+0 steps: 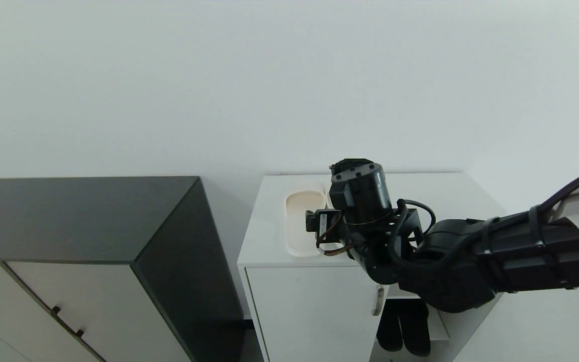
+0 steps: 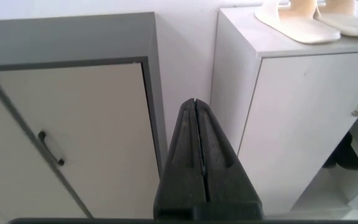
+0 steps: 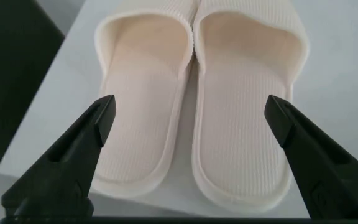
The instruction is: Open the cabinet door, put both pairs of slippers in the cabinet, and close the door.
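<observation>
Hovering over the cream slippers [image 1: 300,221] atop the white cabinet [image 1: 450,196], the robot's right gripper [image 3: 190,106] had its fingers spread wide, one tip over each slipper, nothing clamped btwn them. The pair lay side by side and touching, with its long axis running front-to-back on the cabinet top, heels toward the front edge and toe bands toward the wall. The finger gap ran across that axis, i.e. across the pair's width at approx. mid-length. On that showing, a straight drop & squeeze would likely pinch both slippers together with no wrist turn needed.

The right arm was plainly the nearer. The left gripper [image 2: 195,107] hung low and off to the left, fingers pressed together on nothing, facing the gap btwn the dark cabinet [image 1: 83,216] and the white one.

Below, the black slippers [image 1: 404,329] sat inside the white cabinet's lower right compartment, just past the door handle [image 1: 379,300]. Stowing looked about half done, with the cream pair yet to go down & in.
</observation>
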Robot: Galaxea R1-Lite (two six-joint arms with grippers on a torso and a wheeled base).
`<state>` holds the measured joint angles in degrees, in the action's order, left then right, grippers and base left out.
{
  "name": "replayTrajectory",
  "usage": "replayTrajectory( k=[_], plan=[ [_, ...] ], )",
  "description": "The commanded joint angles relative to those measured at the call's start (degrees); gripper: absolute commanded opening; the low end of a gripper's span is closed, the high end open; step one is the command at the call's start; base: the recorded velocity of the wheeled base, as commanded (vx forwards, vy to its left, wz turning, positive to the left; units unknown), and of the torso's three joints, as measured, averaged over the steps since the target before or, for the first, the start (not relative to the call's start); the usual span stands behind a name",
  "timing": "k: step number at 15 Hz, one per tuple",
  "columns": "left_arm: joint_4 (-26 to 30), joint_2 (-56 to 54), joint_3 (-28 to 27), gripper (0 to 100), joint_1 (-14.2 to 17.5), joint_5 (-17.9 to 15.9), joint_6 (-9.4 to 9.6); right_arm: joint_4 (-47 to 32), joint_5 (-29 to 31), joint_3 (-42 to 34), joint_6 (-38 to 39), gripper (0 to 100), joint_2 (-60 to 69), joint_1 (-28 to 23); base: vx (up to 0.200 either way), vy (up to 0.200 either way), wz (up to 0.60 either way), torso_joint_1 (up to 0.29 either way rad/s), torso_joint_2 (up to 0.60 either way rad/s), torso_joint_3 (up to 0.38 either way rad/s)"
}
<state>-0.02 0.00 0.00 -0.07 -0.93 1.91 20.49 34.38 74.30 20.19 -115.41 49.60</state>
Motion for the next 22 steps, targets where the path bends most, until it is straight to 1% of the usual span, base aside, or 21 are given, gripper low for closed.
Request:
replayTrajectory(
  k=[1, 3, 5, 12, 16, 19, 20, 22],
  plan=[
    [-0.1, 0.0, 0.0, 0, 0.0, 0.0, 0.02, 2.0, -0.1, 1.2, -0.8, 100, -3.0, 0.0, 0.0, 0.0, 0.0, 0.0, 0.0, 0.0],
    [-0.1, 0.0, 0.0, 0, 0.0, 0.0, 0.02, 3.9, -0.1, 1.5, -3.7, 100, -4.7, -0.4, 0.0, 0.0, 0.0, 0.0, 0.0, 0.0],
    [-0.1, 0.0, 0.0, 0, 0.1, 0.0, 0.02, 6.0, -0.2, 3.1, -4.1, 100, -6.8, -1.4, 0.0, 0.0, 0.0, 0.0, 0.0, 0.0],
    [-0.1, 0.0, 0.0, 0, 0.0, 0.0, -0.07, 6.1, -0.1, 8.9, -5.2, 100, -11.9, -3.2, 0.0, 0.0, 0.0, 0.0, 0.0, 0.0],
    [-0.1, 0.0, 0.0, 0, 0.1, 0.0, -0.07, 5.5, -0.2, 14.7, -5.5, 100, -15.7, -5.2, 0.0, 0.0, 0.0, 0.0, 0.0, 0.0],
    [-0.1, 0.1, 0.0, 0, 0.0, 0.0, -0.07, 5.5, -0.3, 16.3, -6.7, 100, -17.0, -5.8, 0.0, 0.0, 0.0, 0.0, 0.0, 0.0],
    [-0.1, 0.0, 0.0, 0, 0.1, 0.0, -0.07, 5.5, -0.3, 16.7, -7.0, 0, -17.2, -5.9, 0.0, 0.0, 0.0, 0.0, 0.0, 0.0],
    [-0.1, 0.1, 0.0, 0, 0.1, 0.0, -0.07, 5.5, -0.3, 17.3, -7.0, 0, -17.9, -6.0, 0.0, 0.0, 0.0, 0.0, 0.0, 0.0]
  ],
)
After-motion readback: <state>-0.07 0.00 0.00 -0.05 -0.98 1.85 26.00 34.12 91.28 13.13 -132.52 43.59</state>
